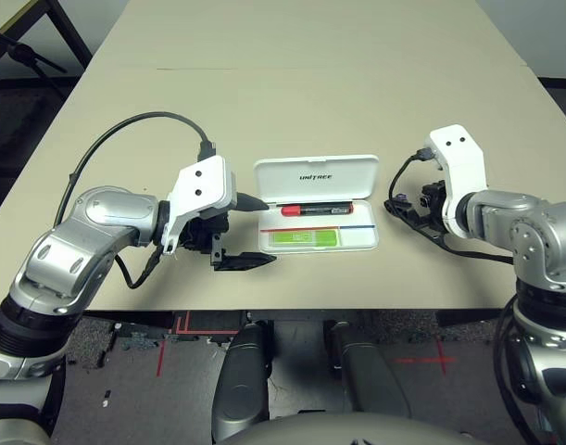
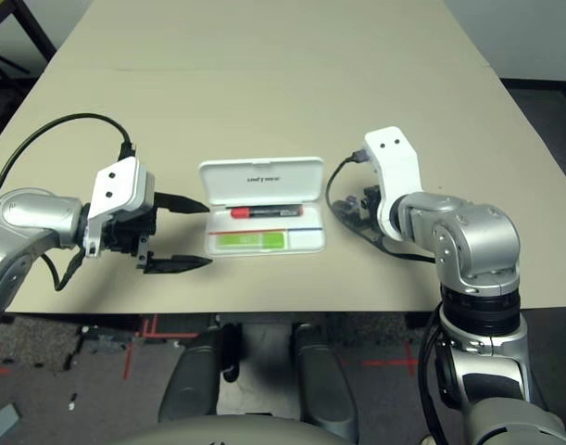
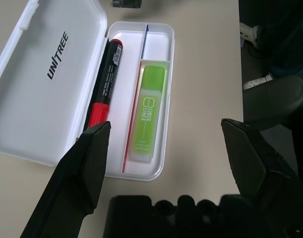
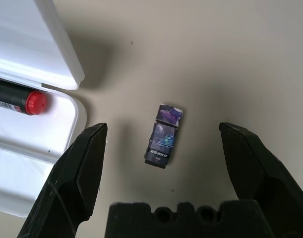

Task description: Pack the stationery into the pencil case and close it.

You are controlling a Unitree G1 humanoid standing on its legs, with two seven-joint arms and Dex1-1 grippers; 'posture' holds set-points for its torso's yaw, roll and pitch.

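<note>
Pencil case [image 1: 316, 215] lies open mid-counter [image 1: 292, 83], lid w/ UNITREE lettering raised and tilted back. Inside: red-capped marker [image 3: 104, 83] along the hinge side, light-green stick [image 3: 150, 107] in the front compartment. Third item, small blue-grey block [image 4: 163, 135], sits on the bare counter just beside the case's end, apart from it, on the robot's right.

Right pincer [image 4: 163, 148] hangs over the block, fingers spread wide, nothing held; block sits roughly centred between them. Left pincer [image 1: 250, 232] is at the case's other end, fingers wide apart too, empty.

Step in hand, prob.: pick up the block w/ right. To do it well: drop straight down, keep block centred, close across its narrow sides, then lift clear of the case rim before moving over the free space.

Hard to make out: block's print is unreadable, and in the head views the right arm partly covers it. Case latch not discernible.
</note>
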